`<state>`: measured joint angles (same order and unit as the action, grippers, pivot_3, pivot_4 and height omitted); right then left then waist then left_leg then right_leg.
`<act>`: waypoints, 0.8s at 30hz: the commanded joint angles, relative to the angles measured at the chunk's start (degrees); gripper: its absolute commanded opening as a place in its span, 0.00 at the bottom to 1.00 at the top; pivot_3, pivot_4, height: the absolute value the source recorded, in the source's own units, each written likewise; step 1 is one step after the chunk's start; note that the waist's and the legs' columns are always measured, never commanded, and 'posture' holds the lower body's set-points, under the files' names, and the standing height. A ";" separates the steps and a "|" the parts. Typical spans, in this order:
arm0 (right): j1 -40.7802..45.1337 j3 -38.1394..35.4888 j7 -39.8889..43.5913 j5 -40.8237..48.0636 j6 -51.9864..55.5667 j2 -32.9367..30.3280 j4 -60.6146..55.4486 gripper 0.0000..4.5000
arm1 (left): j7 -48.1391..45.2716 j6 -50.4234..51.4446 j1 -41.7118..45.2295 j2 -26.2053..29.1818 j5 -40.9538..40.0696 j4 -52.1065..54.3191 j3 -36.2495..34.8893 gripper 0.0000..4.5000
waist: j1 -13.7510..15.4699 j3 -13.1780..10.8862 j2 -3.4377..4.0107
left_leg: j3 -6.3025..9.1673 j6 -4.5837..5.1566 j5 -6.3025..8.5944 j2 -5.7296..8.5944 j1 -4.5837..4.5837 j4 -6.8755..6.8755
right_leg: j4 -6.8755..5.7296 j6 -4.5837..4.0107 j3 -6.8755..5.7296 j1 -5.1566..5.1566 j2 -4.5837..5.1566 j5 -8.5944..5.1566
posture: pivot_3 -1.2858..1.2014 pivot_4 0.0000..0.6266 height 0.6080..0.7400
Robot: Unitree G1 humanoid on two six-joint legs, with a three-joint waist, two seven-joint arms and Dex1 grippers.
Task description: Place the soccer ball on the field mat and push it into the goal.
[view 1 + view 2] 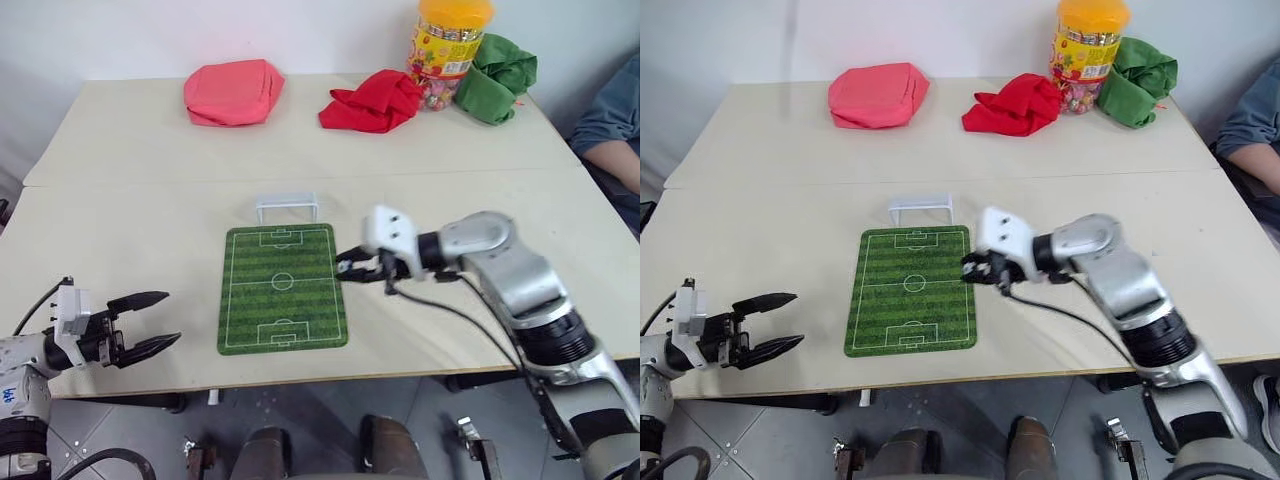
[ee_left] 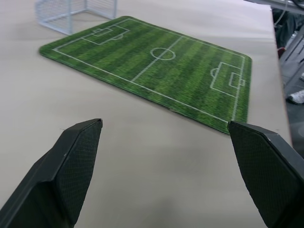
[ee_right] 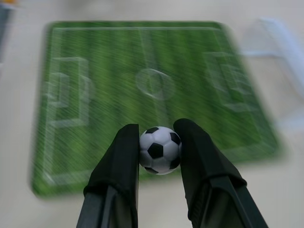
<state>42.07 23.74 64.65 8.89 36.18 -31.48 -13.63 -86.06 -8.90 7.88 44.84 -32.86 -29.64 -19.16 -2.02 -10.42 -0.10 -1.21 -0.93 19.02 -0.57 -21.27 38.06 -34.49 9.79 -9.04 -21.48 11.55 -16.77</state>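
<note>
Black fingers of the right gripper (image 3: 159, 142) are clamped on the soccer ball (image 3: 160, 150), one finger pressed against each side of it, so the small white ball with black patches sits pinched at the fingertips and off the surface. Seen from the head, this gripper (image 1: 358, 265) hangs at the right long edge of the field mat (image 1: 283, 288), about halfway along that edge, with its fingers pointing in over the green. The mat lies flat near the middle of the table (image 1: 130, 210), closer to the front edge, its short sides facing front and back. The goal (image 1: 287, 207) stands on the table just beyond the mat's far short edge, its white frame roughly centred on that edge. The left gripper (image 1: 148, 322) hovers near the table's front left corner, well apart from the mat; its two fingers stand wide apart with nothing between them. Along the back edge lie a pink cloth (image 1: 233, 92), a red cloth (image 1: 373, 101) and a green cloth (image 1: 497, 77), with a yellow-lidded jar (image 1: 449, 45) between the last two.
</note>
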 commanded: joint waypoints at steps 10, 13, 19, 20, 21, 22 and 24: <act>4.80 14.22 -0.22 -6.15 -5.08 9.42 4.75 0.19 | -6.06 -1.82 -3.42 -1.00 -2.77 4.98 0.80 1.00 | 0.19 0.01 -0.01 | -0.05 -0.01 0.00 -0.04 0.03 0.05 | -0.08 -0.04 0.02 -0.03 -0.04 0.00 | 0.52 0.24 1.00; 5.31 15.57 0.28 -7.40 -6.99 10.82 7.21 0.19 | -5.70 -1.90 -3.91 -0.96 -3.03 4.99 0.37 1.00 | 0.20 0.01 -0.02 | -0.05 -0.02 0.01 -0.07 0.04 0.04 | -0.09 -0.05 0.01 -0.03 -0.08 0.00 | 0.52 0.24 1.00; 5.30 16.32 2.03 -8.37 -8.94 11.91 9.23 0.19 | -4.70 -2.00 -4.87 -1.10 -3.27 5.58 -0.19 1.00 | 0.17 0.01 -0.01 | -0.06 -0.03 0.01 -0.10 0.04 0.05 | -0.09 -0.06 0.01 -0.05 -0.11 0.00 | 0.52 0.24 1.00; 5.35 16.43 2.07 -8.64 -9.19 12.21 9.84 0.19 | -4.57 -2.03 -4.87 -1.14 -3.27 5.56 -0.20 1.00 | 0.16 0.01 -0.02 | -0.06 -0.03 0.01 -0.10 0.05 0.05 | -0.09 -0.06 0.01 -0.05 -0.11 0.00 | 0.52 0.24 1.00; 5.38 16.54 2.18 -8.87 -9.46 12.45 10.35 0.19 | -4.46 -2.06 -4.86 -1.19 -3.26 5.55 -0.19 1.00 | 0.16 0.01 -0.02 | -0.06 -0.04 0.01 -0.11 0.05 0.05 | -0.09 -0.06 0.01 -0.05 -0.12 0.00 | 0.52 0.24 1.00; 5.32 16.61 2.29 -9.09 -9.59 12.63 10.53 0.19 | -4.41 -2.09 -4.98 -1.21 -3.30 5.63 -0.24 1.00 | 0.15 0.01 -0.02 | -0.06 -0.04 0.01 -0.11 0.05 0.05 | -0.10 -0.06 0.01 -0.04 -0.13 0.00 | 0.52 0.24 1.00; 5.19 16.72 2.29 -9.54 -9.88 13.18 11.12 0.19 | -4.32 -2.21 -5.17 -1.33 -3.37 5.72 -0.29 1.00 | 0.09 0.01 -0.02 | -0.07 -0.04 0.01 -0.11 0.05 0.05 | -0.10 -0.06 0.02 -0.05 -0.13 0.01 | 0.52 0.24 1.00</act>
<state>46.36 40.26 66.74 -0.49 27.41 -19.16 -1.79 -86.05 -10.52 3.48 43.61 -34.77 -25.44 -17.94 -1.93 -10.41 -0.11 -1.28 -0.96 19.03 -0.68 -21.22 38.11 -34.58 9.72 -9.02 -21.53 11.42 -16.76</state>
